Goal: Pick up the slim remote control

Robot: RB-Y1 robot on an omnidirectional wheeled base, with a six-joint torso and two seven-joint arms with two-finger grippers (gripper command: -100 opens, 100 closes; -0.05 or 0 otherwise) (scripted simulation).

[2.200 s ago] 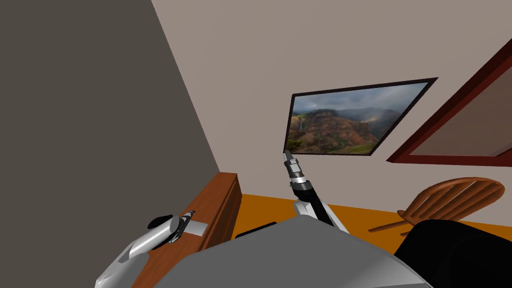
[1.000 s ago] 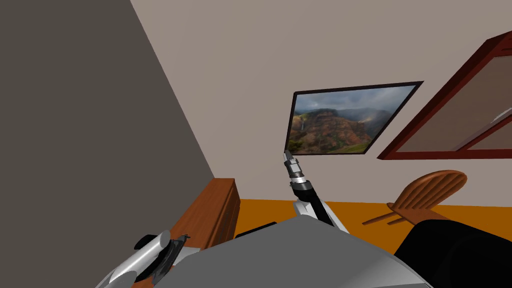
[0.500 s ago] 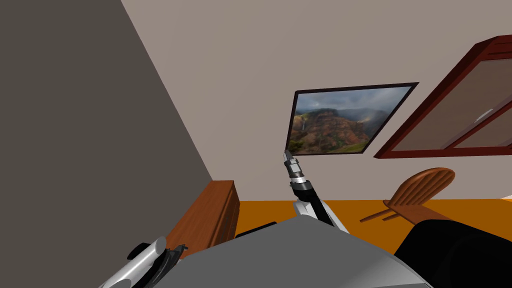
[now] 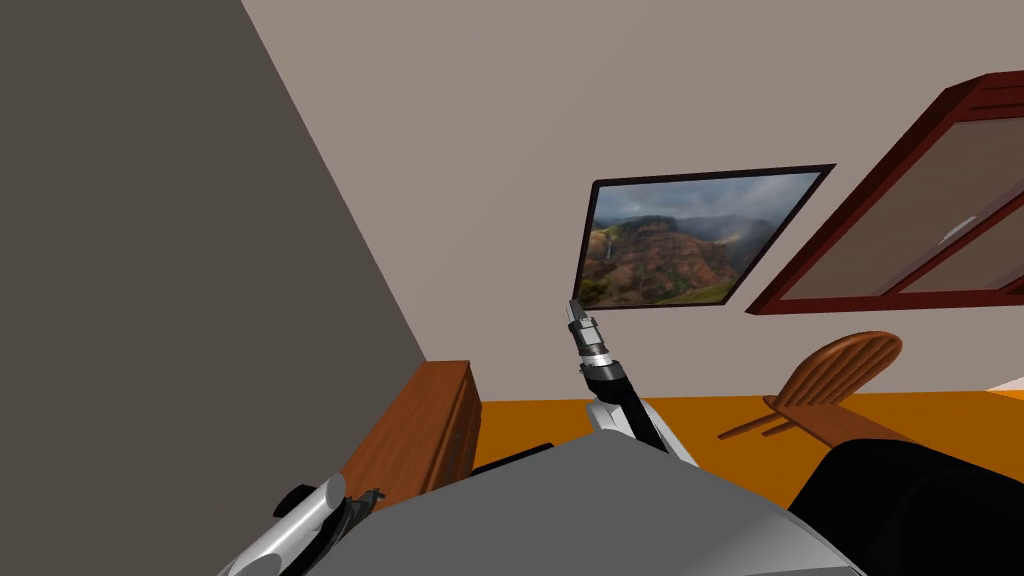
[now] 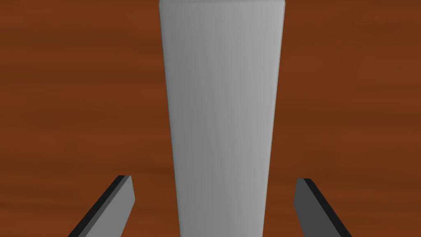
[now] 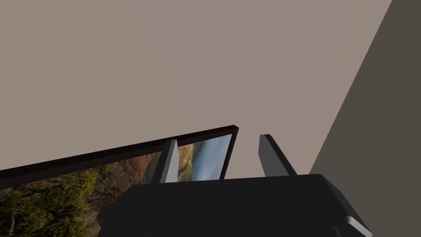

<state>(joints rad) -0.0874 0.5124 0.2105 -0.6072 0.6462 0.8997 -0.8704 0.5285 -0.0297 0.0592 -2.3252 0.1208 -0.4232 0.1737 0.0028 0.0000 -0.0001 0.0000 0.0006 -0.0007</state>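
Observation:
A plain light grey, slim, long remote lies flat on a brown wooden top. My left gripper hangs just above it, open. Its two fingers straddle the near end of the remote, one on each side with a gap, touching nothing. In the head view the left forearm and left gripper sit low at the near end of the wooden cabinet. My right gripper is raised in front of the wall. Its fingers stand apart with nothing between them.
The wooden cabinet stands against the dark grey wall on my left. A wooden chair stands to the right on the orange floor. A black rounded shape fills the lower right corner.
My head view has swung a little, so the wall edge and chair have slid left in the picture. The left forearm now sits lower, at the cabinet's near end. The right arm keeps its pose.

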